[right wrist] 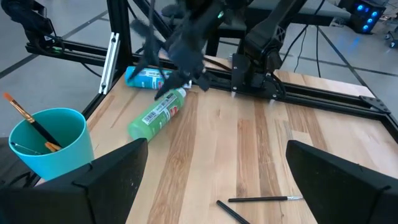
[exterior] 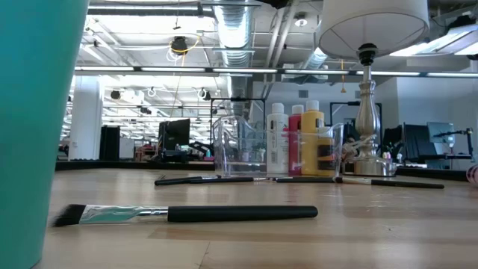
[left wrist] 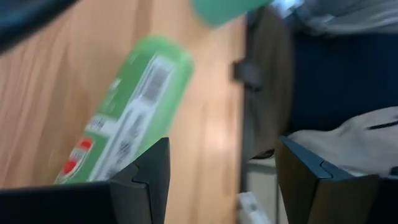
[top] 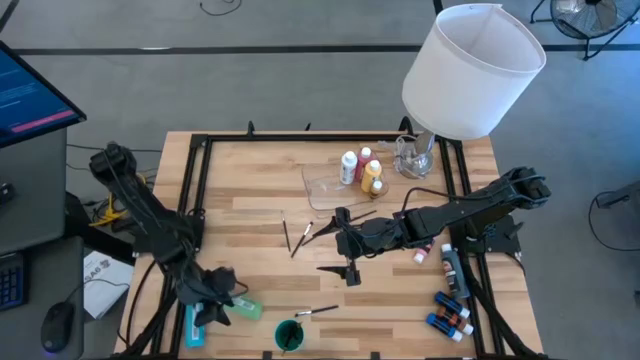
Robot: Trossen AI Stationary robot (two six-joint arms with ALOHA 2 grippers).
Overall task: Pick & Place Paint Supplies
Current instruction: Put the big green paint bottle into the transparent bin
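Observation:
A green paint bottle (top: 243, 307) (right wrist: 158, 112) lies on its side near the table's near left corner, with a light-blue bottle (top: 193, 326) beside it at the edge. My left gripper (left wrist: 221, 180) is half open and low over this spot. The green bottle (left wrist: 130, 118) lies outside the gap, beside one finger (left wrist: 149, 177). My right gripper (top: 348, 270) (right wrist: 214, 180) hangs open above the table's middle with nothing in it. Thin dark brushes (top: 290, 238) lie on the wood behind it, and another brush (exterior: 194, 214) lies near the teal cup.
A teal cup (top: 290, 335) holding brushes stands at the near edge. A clear tray (top: 325, 190) at the back holds white, red and yellow bottles (top: 372, 178). A lamp with a white shade (top: 470, 70) stands at the back right. More small bottles (top: 450, 312) lie by the right rail.

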